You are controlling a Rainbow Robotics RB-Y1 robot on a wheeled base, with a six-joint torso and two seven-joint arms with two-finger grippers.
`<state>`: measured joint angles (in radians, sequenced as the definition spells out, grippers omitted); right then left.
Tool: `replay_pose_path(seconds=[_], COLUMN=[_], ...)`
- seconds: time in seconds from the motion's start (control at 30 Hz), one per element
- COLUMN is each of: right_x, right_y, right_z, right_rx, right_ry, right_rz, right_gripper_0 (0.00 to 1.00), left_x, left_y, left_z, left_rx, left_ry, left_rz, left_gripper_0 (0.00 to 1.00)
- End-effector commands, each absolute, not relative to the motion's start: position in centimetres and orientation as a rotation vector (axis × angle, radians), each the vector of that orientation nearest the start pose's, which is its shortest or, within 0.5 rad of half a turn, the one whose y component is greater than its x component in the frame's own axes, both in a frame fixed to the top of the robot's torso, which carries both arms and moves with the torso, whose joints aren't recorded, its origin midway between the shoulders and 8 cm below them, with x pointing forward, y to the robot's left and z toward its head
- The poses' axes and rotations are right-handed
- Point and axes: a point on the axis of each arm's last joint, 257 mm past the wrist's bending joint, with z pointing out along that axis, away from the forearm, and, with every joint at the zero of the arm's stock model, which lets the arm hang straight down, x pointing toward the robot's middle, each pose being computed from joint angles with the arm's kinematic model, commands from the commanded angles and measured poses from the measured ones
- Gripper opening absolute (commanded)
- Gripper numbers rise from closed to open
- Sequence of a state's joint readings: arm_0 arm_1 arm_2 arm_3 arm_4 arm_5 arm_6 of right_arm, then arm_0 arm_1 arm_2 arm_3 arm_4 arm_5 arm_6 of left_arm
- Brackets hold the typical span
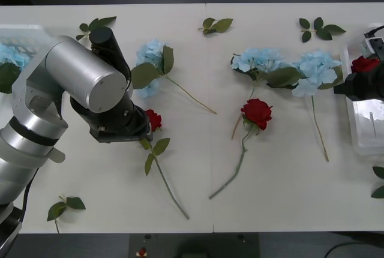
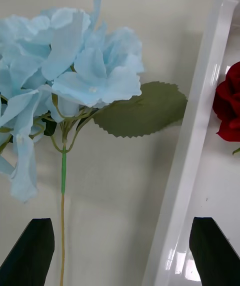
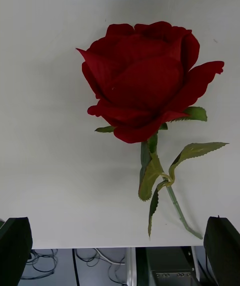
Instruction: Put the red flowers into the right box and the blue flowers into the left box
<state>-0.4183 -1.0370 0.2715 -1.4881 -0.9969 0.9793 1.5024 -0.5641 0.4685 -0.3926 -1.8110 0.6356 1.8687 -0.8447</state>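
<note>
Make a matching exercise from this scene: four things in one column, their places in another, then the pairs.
Things
1. left tool
2. right tool
3. rose in the right box
4. blue cluster in the left box

Places
A. at the table's far left edge
B. over the right box's rim
C. over a rose on the table
D. at the table's far right edge

Pairs: 1-C, 2-B, 3-D, 4-A

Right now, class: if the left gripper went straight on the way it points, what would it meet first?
Probably the red rose lying on the table, centred ahead of the open left gripper; depth is unclear.
</note>
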Motion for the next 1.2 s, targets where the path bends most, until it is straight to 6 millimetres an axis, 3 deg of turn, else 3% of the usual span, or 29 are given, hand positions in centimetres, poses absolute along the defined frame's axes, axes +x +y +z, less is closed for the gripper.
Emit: replay_pose_path(seconds=[0.03,0.33,0.57,0.9,1.2], right_x=[54.9,56.7,57.3,58.8,59.2], right_y=[-38.0,-34.6,-32.6,-31.9,-32.5], right_z=[-22.2,-24.1,-25.5,-26.7,-27.2], right_rx=[-0.163,-0.198,-0.193,-0.167,-0.16], right_ry=[2.396,2.375,2.374,2.374,2.38], right_rz=[0.012,-0.066,-0.066,-0.074,-0.092], right_gripper_0=[0.79,0.79,0.79,0.79,0.79], left_x=[41.9,42.5,42.5,41.9,41.6], left_y=[15.8,13.7,13.0,12.5,11.6], left_z=[-26.3,-29.6,-31.0,-32.6,-34.4], left_rx=[0.03,0.107,0.115,0.159,0.197], left_ry=[2.901,2.865,2.873,2.869,2.866], left_rz=[-0.071,-0.046,-0.028,0.014,0.003], left_gripper_0=[1.0,1.0,1.0,1.0,1.0])
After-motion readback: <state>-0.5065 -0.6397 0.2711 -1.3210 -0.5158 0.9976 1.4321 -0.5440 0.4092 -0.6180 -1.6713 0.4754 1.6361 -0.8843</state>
